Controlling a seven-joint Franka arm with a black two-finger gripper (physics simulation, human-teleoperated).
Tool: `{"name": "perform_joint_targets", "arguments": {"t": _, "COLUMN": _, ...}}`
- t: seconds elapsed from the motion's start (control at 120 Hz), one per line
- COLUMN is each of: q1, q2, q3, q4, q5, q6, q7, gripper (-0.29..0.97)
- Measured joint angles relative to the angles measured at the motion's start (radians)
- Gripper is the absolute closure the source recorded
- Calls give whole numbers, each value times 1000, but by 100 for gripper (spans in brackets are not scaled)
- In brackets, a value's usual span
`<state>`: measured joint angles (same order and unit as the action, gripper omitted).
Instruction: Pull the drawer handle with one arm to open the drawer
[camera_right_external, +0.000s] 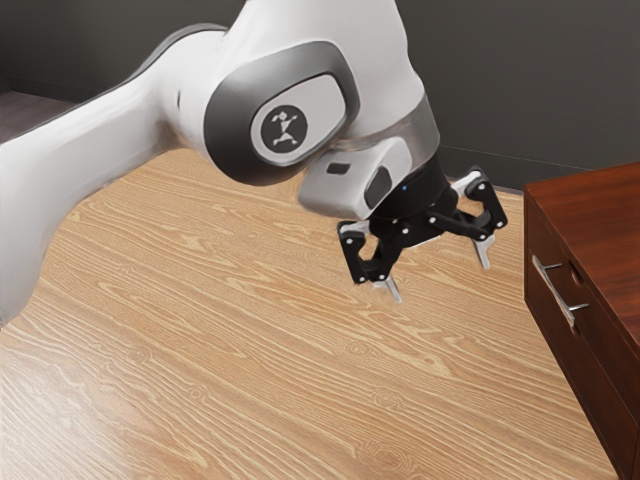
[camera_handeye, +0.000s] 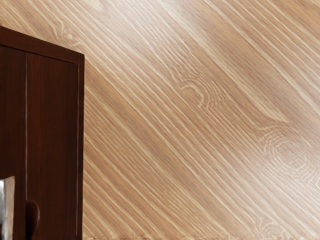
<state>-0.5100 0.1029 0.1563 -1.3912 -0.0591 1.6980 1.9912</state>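
One white robot arm approaches a drawer, fingers spread and empty.
Exterior view: the black two-finger gripper (camera_right_external: 438, 275) hangs above the light wooden table (camera_right_external: 200, 350), grasping nothing. The silver bar handle (camera_right_external: 560, 292) on the dark red-brown wooden drawer cabinet (camera_right_external: 600, 215) lies apart, toward the exterior view's right, its long axis level along the drawer front. Wrist view: cabinet (camera_handeye: 45, 125) and a sliver of handle (camera_handeye: 6, 205) border bare table.

We see cabinet (camera_right_external: 600, 215) cut off by exterior view's right and lower edges; arm (camera_right_external: 90, 180) base cut off at its left. Wrist view: drawer handle (camera_handeye: 6, 207) clipped by picture edge.
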Motion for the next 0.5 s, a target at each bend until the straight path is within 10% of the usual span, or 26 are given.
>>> {"name": "perform_joint_targets", "arguments": {"t": 0.5, "q1": -5, "q2": 67, "q3": -28, "q4": -20, "q5": 1, "q6": 188, "q7": 106, "gripper": 0}}
